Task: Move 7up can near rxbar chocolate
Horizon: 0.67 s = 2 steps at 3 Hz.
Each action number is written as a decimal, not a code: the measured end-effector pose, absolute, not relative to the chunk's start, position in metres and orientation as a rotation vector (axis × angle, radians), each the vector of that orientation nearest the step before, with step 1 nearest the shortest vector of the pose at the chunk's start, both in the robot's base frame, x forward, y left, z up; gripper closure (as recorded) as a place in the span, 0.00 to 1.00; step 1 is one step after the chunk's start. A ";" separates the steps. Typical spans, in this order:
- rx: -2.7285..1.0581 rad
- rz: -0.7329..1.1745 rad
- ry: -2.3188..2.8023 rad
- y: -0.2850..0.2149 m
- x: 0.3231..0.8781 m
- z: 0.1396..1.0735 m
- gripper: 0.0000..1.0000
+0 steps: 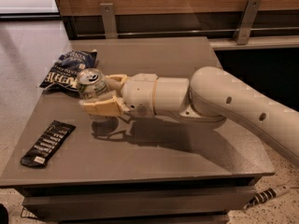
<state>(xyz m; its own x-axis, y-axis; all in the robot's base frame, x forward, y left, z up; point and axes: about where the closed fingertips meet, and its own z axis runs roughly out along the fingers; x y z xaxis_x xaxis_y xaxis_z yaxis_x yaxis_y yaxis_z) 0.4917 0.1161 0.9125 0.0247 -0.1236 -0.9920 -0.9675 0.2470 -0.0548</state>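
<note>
The 7up can (92, 86), silver with a pull-tab top, is held upright in my gripper (99, 95), whose tan fingers (100, 108) are shut around it. The can hangs a little above the grey table (187, 167), left of centre. The rxbar chocolate (48, 143), a flat black wrapper with white lettering, lies near the table's front left corner, below and left of the can.
A dark blue chip bag (67, 69) lies at the table's back left, just behind the can. My white arm (224, 101) stretches in from the right across the table. A wooden wall with metal brackets (108, 20) runs behind the table.
</note>
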 end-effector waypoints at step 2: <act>-1.184 1.049 1.262 0.141 0.475 0.888 1.00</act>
<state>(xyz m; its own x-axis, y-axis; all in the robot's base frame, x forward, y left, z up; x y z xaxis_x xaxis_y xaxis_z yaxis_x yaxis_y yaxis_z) 0.4747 0.1407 0.8880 0.0545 -0.0583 -0.9968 -0.9906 0.1219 -0.0613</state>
